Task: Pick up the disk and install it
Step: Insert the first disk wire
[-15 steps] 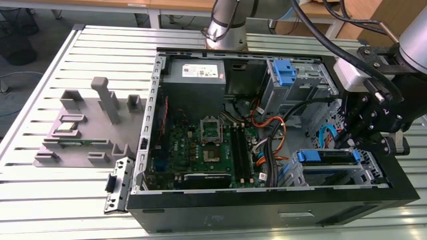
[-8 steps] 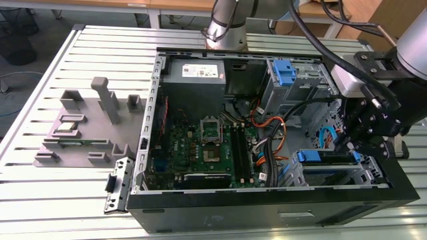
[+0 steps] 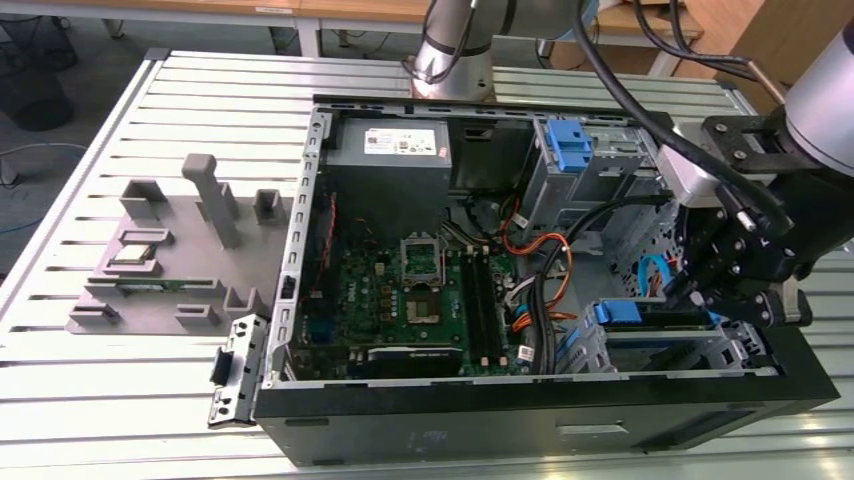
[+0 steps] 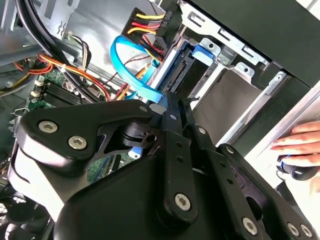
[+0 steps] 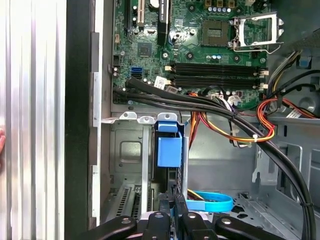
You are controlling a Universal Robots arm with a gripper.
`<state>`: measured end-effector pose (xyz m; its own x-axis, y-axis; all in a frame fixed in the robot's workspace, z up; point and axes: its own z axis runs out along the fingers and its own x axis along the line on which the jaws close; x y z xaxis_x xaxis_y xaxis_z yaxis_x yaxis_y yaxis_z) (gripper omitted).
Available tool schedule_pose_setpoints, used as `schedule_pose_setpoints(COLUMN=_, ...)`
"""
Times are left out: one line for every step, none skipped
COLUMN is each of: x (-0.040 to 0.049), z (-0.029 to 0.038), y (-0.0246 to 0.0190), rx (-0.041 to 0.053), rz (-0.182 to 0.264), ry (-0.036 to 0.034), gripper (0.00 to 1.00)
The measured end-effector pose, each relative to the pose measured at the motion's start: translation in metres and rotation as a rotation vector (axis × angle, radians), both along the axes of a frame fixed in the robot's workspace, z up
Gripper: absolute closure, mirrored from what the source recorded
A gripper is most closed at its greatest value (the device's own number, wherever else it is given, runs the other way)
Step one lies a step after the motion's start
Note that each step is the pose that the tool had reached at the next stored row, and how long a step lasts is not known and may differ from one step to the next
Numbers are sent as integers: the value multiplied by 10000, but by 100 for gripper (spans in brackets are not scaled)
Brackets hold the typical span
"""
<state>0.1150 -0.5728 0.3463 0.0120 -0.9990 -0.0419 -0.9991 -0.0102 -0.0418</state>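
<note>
One grey tray (image 3: pixel 160 270) of moulded slots lies at the exterior view's left on the slatted metal desk (image 3: pixel 80 400), just beside the open computer case (image 3: pixel 534 425). Moving right, we see the green motherboard (image 3: pixel 400 300) flat in the middle of the case, with the grey power supply (image 3: pixel 400 142) above it in the upper middle of the frame. Further right, a bare blue bracket (image 3: pixel 567 145) sits in the upper drive cage, and orange, red and black cables (image 3: pixel 541 260) loop between the board and the cage.

In the lower right of the frame the disk (image 3: pixel 625 313) stands on edge in the lower drive bay (image 3: pixel 727 350), its blue rail end toward the board. The black end effector (image 3: pixel 705 303) reaches down onto it from the arm at the right edge.

In the first wrist view we see the disk (image 5: pixel 169 150) set in the bay slot, and the end effector (image 5: pixel 174 214) clamped on its near edge, one finger on each face. A light-blue flat cable (image 5: pixel 210 202) curls just beside the fingers. In the second wrist view the end effector (image 4: pixel 167 107) points into the bay, and a person's hand (image 4: pixel 300 140) rests outside the case.
</note>
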Motion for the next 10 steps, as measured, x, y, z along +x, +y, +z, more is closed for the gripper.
schedule_pose_setpoints(x=0, z=-9, y=0, rx=-1, rz=32, ry=-7, gripper=84)
schedule_pose_setpoints(x=0, z=-16, y=0, rx=-1, rz=64, ry=-12, gripper=84)
schedule_pose_setpoints(x=0, z=-21, y=0, rx=-2, rz=98, ry=-18, gripper=84)
schedule_pose_setpoints(x=0, z=-24, y=1, rx=-1, rz=125, ry=-21, gripper=84)
schedule_pose_setpoints(x=0, z=-26, y=2, rx=-1, rz=134, ry=-21, gripper=84)
schedule_pose_setpoints(x=0, z=-26, y=7, rx=-2, rz=135, ry=-22, gripper=84)
schedule_pose_setpoints(x=0, z=-27, y=14, rx=-1, rz=137, ry=-22, gripper=84)
schedule_pose_setpoints(x=0, z=-27, y=23, rx=-1, rz=137, ry=-22, gripper=84)
schedule_pose_setpoints(x=0, z=-27, y=28, rx=1, rz=137, ry=-22, gripper=84)
schedule_pose_setpoints(x=0, z=-28, y=29, rx=0, rz=137, ry=-22, gripper=84)
